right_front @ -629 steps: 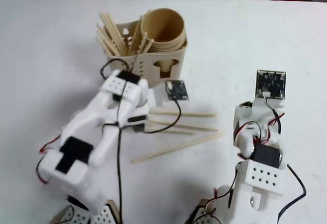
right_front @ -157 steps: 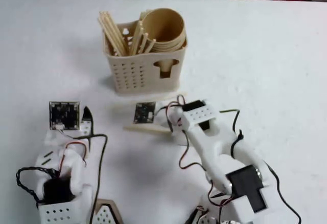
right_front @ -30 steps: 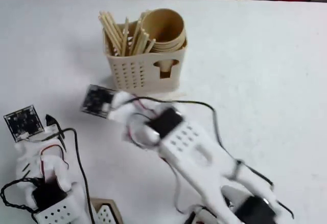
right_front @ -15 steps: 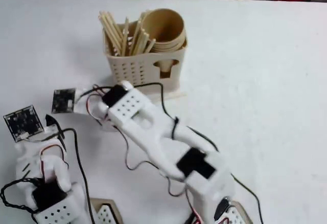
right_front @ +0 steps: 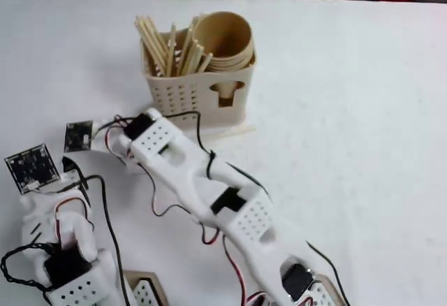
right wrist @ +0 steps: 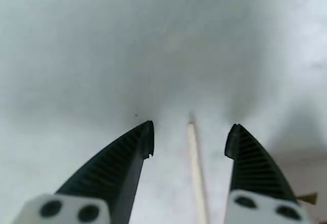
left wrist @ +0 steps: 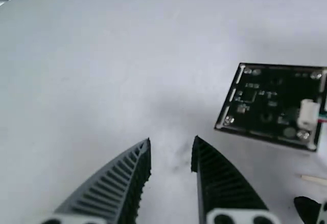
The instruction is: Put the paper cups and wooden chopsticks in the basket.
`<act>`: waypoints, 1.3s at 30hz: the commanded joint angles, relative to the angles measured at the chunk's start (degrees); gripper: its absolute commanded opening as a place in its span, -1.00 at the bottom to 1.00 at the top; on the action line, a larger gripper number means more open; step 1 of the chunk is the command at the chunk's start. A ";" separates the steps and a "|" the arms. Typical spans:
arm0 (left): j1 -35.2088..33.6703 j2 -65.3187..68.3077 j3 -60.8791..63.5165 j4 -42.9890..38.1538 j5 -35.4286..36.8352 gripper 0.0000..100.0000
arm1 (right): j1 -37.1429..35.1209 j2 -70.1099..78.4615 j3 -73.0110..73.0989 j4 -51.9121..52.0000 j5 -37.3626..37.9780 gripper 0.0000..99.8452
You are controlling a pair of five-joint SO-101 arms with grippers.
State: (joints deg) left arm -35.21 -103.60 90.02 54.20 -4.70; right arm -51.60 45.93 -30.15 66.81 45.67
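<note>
**A:** Where does everything stand?

**B:** On the white tabletop the basket sits far and left of centre. The stacked paper cups and a bundle of chopsticks stand in it. The right arm stretches across to the left, near the basket's front.

**A:** And the tools?

**B:** The right tool hangs low with its jaws spread either side of a loose chopstick lying flat on the tabletop. The left tool, at the near left, is slightly parted and empty.

**A:** So the step is the pinch?

**B:** I judge so. Lower close to the surface, keep the stick centred, then close across its width. A thin stick caught off-centre may pivot.

**A:** Which way does it lie?

**B:** Its long axis runs in line with the tool's reach. Its end is about level with the jaw ends, and the rest runs back beneath the tool.
</note>
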 commanded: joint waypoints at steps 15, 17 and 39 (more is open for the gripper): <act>-0.66 -0.84 -2.11 0.00 0.26 -0.71 | 3.82 1.98 -4.31 5.58 7.56 -0.85; -0.66 -0.84 -2.11 0.00 0.26 -0.71 | 3.74 1.98 -4.48 7.34 7.82 -0.92; -0.66 -0.84 -2.11 -0.18 0.26 -0.71 | 3.38 -11.74 -21.63 28.79 -6.24 -0.96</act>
State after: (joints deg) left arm -35.21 -103.60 90.02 54.20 -4.70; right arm -48.79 41.54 -46.77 92.75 42.68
